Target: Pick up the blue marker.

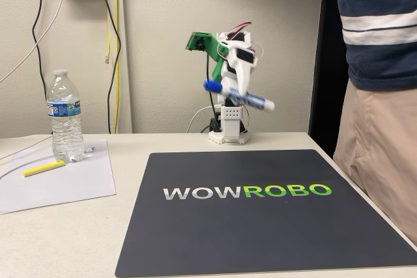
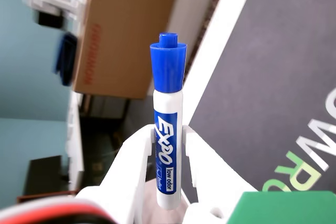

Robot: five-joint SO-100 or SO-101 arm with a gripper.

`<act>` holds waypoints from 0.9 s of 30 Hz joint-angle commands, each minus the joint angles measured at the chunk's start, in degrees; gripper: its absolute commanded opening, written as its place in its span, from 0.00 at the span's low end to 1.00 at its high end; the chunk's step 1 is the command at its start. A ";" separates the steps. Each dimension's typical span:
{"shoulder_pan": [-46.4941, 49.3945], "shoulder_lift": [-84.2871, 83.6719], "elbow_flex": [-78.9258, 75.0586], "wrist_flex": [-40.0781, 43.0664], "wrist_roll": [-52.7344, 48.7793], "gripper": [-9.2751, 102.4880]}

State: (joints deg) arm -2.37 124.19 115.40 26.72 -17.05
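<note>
Wrist view: the blue marker (image 2: 167, 129) is clamped across its barrel between the fingers of the gripper (image 2: 168, 145), its long axis in line with them, held aloft above the table's (image 1: 273, 144) far edge.
</note>
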 commanded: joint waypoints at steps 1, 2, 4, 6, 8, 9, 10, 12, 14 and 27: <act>-0.70 8.61 7.91 -6.59 1.93 0.08; -0.88 10.63 10.55 -8.00 3.16 0.08; -1.23 14.41 15.56 -11.78 5.63 0.08; -1.41 17.67 19.86 -15.12 7.91 0.08; -1.14 19.60 22.41 -17.23 10.55 0.08; -1.14 20.04 22.85 -17.40 11.51 0.08; -1.05 20.13 22.94 -17.40 12.39 0.08; -1.05 20.48 22.94 -17.31 13.54 0.08; -0.88 21.18 23.03 -17.31 15.03 0.08; 0.26 22.94 23.03 -19.42 21.80 0.08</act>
State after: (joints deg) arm -2.29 145.46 138.96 8.44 4.39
